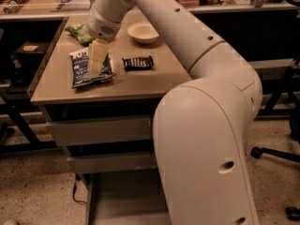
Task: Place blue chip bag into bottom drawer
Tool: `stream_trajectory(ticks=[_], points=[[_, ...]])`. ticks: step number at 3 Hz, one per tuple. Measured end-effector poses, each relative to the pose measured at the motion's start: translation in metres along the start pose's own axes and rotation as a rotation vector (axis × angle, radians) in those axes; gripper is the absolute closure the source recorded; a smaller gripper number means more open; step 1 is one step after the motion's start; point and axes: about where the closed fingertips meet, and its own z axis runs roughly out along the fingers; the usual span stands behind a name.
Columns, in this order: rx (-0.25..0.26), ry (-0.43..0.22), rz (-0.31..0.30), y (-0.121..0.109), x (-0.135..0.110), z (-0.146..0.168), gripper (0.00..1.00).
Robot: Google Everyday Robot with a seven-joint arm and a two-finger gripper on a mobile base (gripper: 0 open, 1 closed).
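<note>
The gripper [96, 65] was pale cream, hanging over the blue chip bag [78, 76], which was dark blue with a white top band and white lettering. At the far left lay a green chip bag [77, 32]. The bowl [143, 32] was white, the ribbed bar [138, 63] black, the table top [140, 84] tan, the bottom drawer [126, 196] grey, and the arm [206, 125] off-white.
</note>
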Motion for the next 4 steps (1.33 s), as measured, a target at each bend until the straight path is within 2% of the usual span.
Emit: stream_trajectory(ticks=[2,3,4], points=[[-0.092,-0.077,0.056,0.004,0.001,0.059,0.00],[-0.096,-0.079,0.060,0.005,0.002,0.062,0.00],[-0.096,-0.079,0.060,0.005,0.002,0.062,0.18]])
